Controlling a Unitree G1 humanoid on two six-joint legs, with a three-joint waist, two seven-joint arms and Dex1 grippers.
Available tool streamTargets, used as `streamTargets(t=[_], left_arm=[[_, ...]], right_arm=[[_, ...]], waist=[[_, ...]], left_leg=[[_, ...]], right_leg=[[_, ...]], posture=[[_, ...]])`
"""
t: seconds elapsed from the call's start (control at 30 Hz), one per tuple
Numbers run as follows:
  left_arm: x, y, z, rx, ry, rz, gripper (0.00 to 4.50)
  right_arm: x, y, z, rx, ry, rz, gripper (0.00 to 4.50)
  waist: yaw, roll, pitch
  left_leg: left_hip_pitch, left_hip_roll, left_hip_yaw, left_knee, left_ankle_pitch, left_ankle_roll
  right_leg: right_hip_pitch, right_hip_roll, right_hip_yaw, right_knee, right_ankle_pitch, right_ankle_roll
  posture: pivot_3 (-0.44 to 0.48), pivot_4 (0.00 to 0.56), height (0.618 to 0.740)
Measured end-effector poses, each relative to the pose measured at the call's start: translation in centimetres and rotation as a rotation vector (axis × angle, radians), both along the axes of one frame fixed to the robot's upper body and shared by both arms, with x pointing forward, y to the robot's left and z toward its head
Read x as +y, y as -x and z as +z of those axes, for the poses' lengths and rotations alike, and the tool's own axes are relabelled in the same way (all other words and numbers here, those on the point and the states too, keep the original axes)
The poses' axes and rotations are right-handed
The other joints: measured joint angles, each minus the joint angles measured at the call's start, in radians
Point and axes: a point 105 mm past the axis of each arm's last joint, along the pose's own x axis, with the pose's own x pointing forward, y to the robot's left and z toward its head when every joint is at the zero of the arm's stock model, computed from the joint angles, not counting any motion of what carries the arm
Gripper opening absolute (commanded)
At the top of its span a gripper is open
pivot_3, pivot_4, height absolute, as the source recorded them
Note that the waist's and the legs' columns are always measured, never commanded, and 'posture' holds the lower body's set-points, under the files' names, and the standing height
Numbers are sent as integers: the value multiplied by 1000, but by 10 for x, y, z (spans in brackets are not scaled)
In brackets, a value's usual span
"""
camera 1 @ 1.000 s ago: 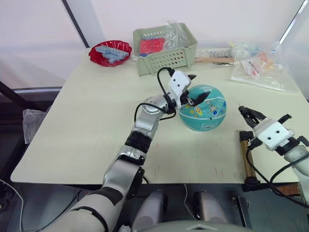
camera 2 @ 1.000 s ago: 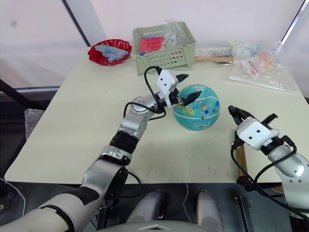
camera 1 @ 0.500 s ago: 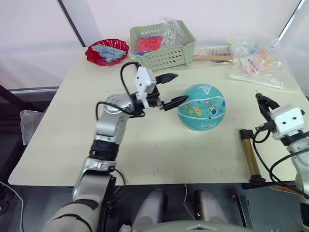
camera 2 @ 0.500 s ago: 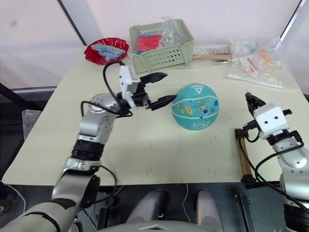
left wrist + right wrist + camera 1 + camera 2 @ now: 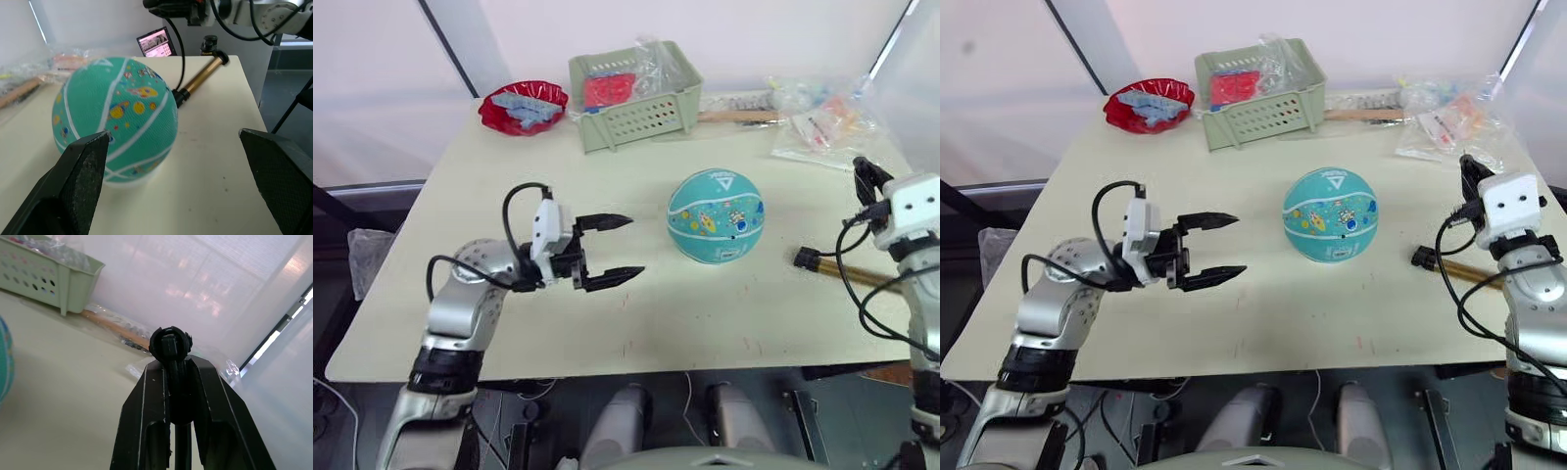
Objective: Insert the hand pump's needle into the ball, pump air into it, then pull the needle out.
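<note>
The teal ball (image 5: pixel 715 215) rests free on the cream table (image 5: pixel 489 186), right of centre. My left gripper (image 5: pixel 634 246) is open, level with the ball and a short way to its left, touching nothing; its fingers (image 5: pixel 73 196) frame the ball (image 5: pixel 115 122) in the left wrist view. The hand pump (image 5: pixel 837 268) lies on the table at the right edge, its gold cylinder (image 5: pixel 200 78) to the right of the ball. My right gripper (image 5: pixel 867 172) is raised above the pump and is shut on the black fitting (image 5: pixel 168 343) of the needle. The hose hangs below it. The pin itself is not discernible.
A green basket (image 5: pixel 631 93) and a red bowl (image 5: pixel 522 106) stand at the far side of the table. Plastic bags (image 5: pixel 818 125) and a wooden stick (image 5: pixel 734 116) lie at the far right. The pump lies close to the table's right edge.
My left gripper has drawn back from the ball to the left, staying open. My right gripper has lifted up and away to the right. The pump has swung round on the table.
</note>
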Motion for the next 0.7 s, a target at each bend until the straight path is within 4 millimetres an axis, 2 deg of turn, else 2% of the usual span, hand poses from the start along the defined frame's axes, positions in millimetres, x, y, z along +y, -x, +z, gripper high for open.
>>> streamTargets(t=[0.27,0.47,0.6,0.7], left_arm=[[8,6,-4,10,7,70,4500],[8,9,-5,14,8,79,4500],[8,9,-6,20,14,87,4500],[9,9,-6,20,14,89,4500]], right_arm=[[0,-19,11,-20,-190,28,59],[8,-25,24,-50,-309,75,59],[7,-26,20,-35,-320,70,59],[0,-27,3,22,-330,18,59]], waist=[[0,1,1],[-1,1,1],[0,1,1],[1,1,1]], left_leg=[[0,1,2,0,0,0],[0,1,3,-1,0,0],[0,1,4,-1,0,0],[0,1,4,-1,0,0]], right_leg=[[-1,0,2,0,0,0],[-2,1,3,0,0,0],[-2,1,4,0,0,0],[-2,1,4,0,0,0]], posture=[[0,150,737],[0,150,737],[0,150,737],[0,150,737]])
